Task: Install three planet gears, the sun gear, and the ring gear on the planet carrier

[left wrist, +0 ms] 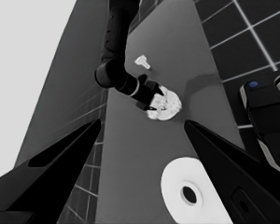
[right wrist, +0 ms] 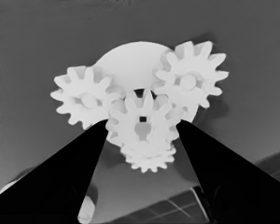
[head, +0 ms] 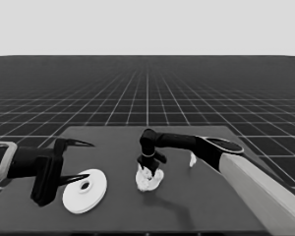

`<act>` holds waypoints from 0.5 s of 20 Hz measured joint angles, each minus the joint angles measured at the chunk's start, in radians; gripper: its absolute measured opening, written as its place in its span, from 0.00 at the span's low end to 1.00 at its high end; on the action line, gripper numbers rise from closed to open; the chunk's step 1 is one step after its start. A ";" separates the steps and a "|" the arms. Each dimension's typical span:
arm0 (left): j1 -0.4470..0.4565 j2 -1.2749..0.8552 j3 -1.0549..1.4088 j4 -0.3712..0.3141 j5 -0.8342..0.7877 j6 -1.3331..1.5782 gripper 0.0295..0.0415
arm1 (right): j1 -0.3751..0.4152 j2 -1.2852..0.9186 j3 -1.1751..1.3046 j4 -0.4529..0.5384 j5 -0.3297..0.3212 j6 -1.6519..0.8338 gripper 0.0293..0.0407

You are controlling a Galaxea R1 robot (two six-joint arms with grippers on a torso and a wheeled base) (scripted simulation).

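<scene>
The smaller round part [head: 150, 181] lies at the table's middle and carries planet gears. Two of them [right wrist: 86, 100] [right wrist: 191, 81] sit on its face, and a third [right wrist: 149, 159] is partly covered. My right gripper [head: 148, 166] stands straight over this stack, shut on the sun gear [right wrist: 142, 122] at the centre, among the planet gears. I cannot tell whether the sun gear is seated. The larger round part [head: 86, 191] lies flat at the front left. My left gripper [head: 88, 160] waits open above its far edge, not holding it.
A thin white piece [head: 192, 159] stands behind and to the right of the stack, beside my right arm [head: 246, 177], which crosses the table's right side. Dark machinery with blue lights [left wrist: 266, 121] shows past the table's edge in the left wrist view.
</scene>
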 joint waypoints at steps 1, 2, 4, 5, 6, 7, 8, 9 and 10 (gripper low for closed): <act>0.000 0.000 0.000 0.000 0.000 0.000 0.75 | 0.000 0.000 0.000 0.000 0.000 0.010 0.14; 0.000 0.000 0.000 0.000 0.000 0.000 0.75 | 0.000 0.000 0.000 0.000 0.000 0.021 0.14; 0.000 0.000 0.000 0.000 0.000 0.000 0.75 | 0.000 0.000 0.000 0.000 0.000 0.042 0.14; 0.000 0.000 0.000 0.000 0.000 0.000 0.75 | 0.000 0.000 0.000 0.000 0.000 0.052 0.14; 0.000 0.000 0.000 0.000 0.000 0.000 0.75 | 0.000 0.000 0.000 0.000 0.000 0.063 0.14; 0.000 0.000 0.000 0.000 0.000 0.000 0.75 | 0.000 0.000 0.000 0.000 0.000 0.073 0.14; 0.000 0.000 0.000 0.000 0.000 0.000 0.75 | 0.000 0.000 0.000 0.000 0.000 0.084 0.14; 0.000 0.000 0.000 0.000 0.000 0.000 0.75 | 0.000 0.000 0.000 0.000 0.000 0.094 0.14; 0.000 0.000 0.000 0.000 0.000 0.000 0.75 | 0.000 0.000 0.000 0.000 0.000 0.105 0.14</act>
